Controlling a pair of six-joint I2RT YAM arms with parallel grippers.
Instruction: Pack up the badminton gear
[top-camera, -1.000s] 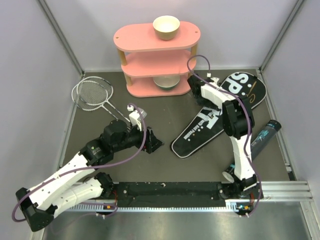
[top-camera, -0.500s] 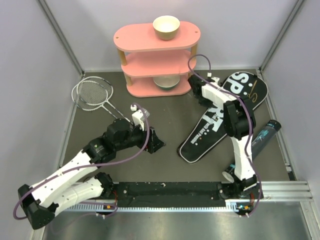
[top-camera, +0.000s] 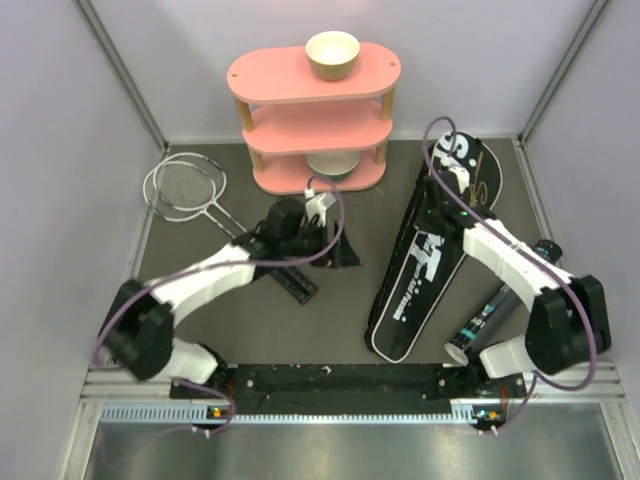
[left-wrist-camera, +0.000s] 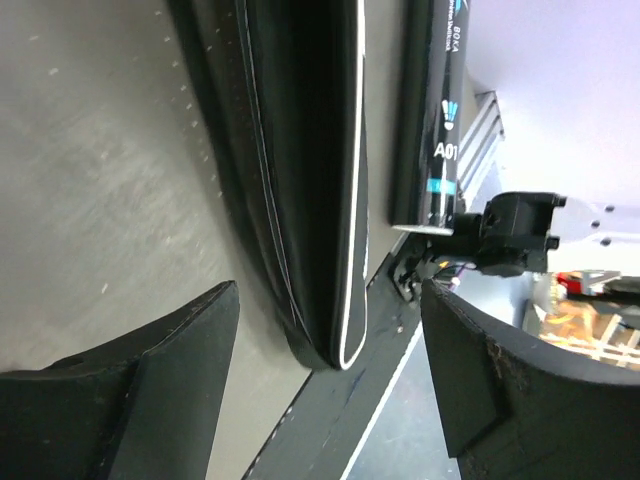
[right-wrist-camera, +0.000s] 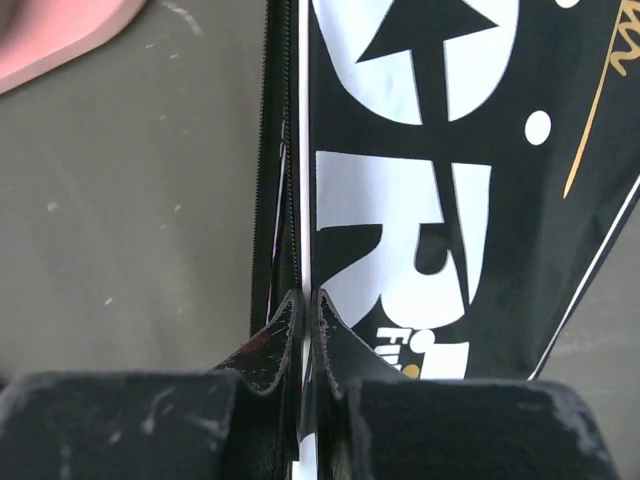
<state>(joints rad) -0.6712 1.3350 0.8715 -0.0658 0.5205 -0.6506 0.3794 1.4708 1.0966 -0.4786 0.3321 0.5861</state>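
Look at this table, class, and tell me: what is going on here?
Two robot arms are packing badminton gear. The right gripper is shut on the edge of the black bag, lying lengthwise on the right. The left gripper is open and empty, facing the bag. The rackets lie unpacked at far left; the black tube lies right of the bag.

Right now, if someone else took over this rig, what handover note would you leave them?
Left gripper: fingers open, empty, left of the bag.
Right gripper: fingers shut on the bag's left edge, near its wide end.
Tube lies right of the bag; both rackets at rear left; no shuttlecocks in view.
Done: nothing visibly packed. Left: open the bag, load rackets and tube.
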